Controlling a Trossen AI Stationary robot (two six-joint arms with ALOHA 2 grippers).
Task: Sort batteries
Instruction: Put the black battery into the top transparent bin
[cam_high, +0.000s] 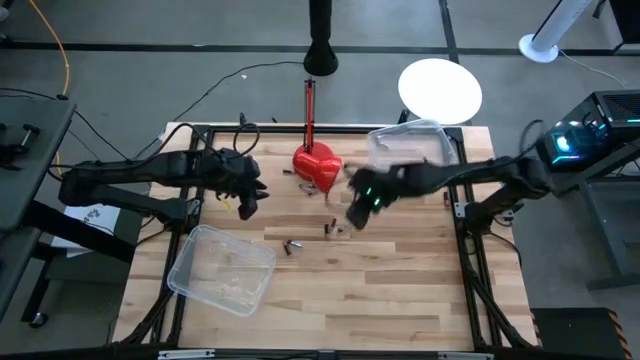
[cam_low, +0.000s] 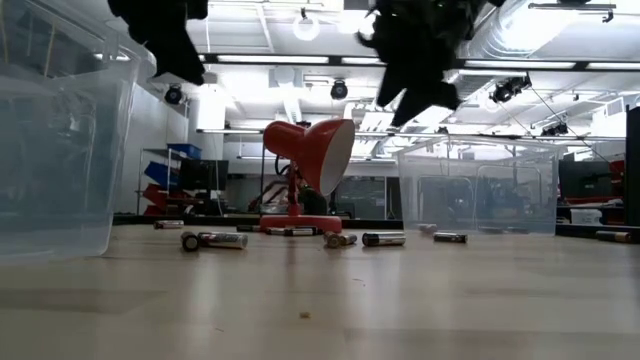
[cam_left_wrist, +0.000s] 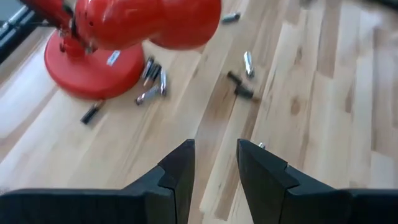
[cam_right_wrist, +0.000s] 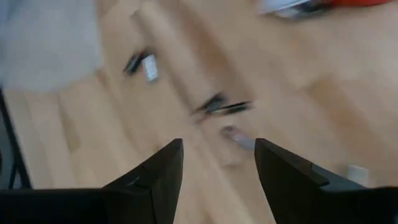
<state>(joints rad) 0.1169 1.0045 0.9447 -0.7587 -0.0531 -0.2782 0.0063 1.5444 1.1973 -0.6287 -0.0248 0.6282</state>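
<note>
Right gripper (cam_high: 358, 212): fingers apart, empty, poised over loose batteries (cam_high: 331, 228) just in front of the red lamp (cam_high: 317, 166), set for your pick | left gripper (cam_high: 247, 204): fingers apart, empty, beside the lamp | bins flank the lamp to receive sorted cells.

high: straight down | low: tabletop level | wrists: close, downward | shared: red lamp (cam_high: 317, 166)

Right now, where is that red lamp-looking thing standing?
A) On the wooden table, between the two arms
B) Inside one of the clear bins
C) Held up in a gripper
A: the red lamp stands on the bare wooden table between the arms, outside both clear bins, with batteries scattered by its base.
</note>
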